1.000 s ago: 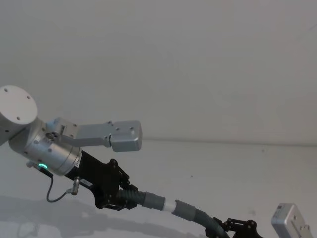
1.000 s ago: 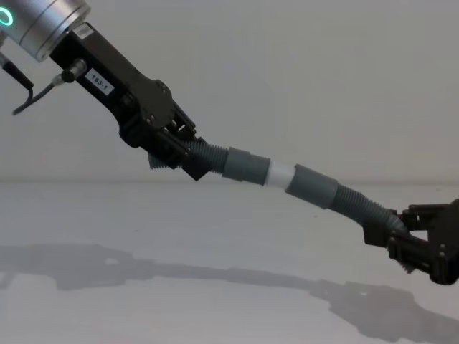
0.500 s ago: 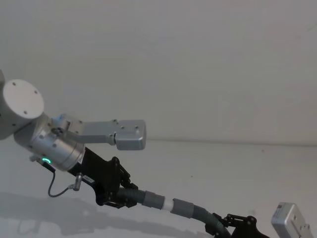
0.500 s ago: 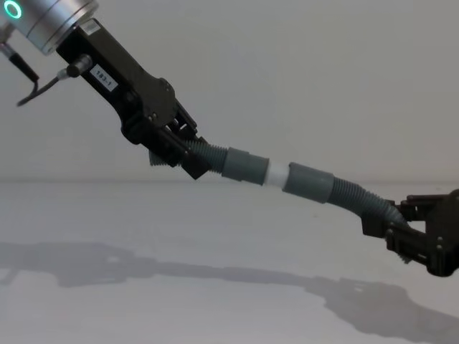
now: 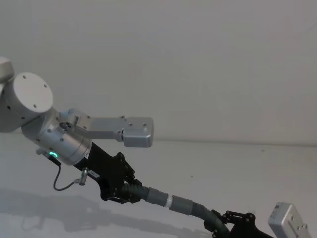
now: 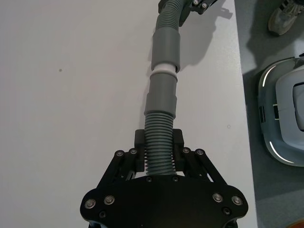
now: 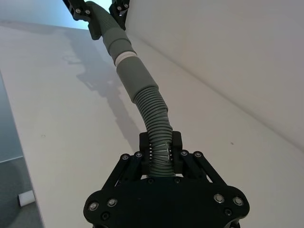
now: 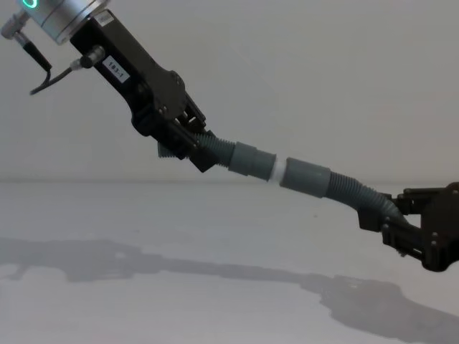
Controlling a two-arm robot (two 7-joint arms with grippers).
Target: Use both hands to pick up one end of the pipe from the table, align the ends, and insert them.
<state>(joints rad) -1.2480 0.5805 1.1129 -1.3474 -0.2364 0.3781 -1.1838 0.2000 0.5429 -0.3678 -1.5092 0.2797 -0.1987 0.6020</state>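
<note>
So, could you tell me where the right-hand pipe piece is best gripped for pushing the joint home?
Best on its ribbed part, near the outer end, where the right gripper is clamped. The ridges likely resist slipping, and coming from the end away from the joint leaves the smooth socket free over the white tip. The left gripper mirrors this.

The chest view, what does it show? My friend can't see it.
Two black robot grippers hold a grey ribbed pipe up over a white table. The left gripper is higher, the right gripper lower, and a white band shows at the pipe's middle.
</note>
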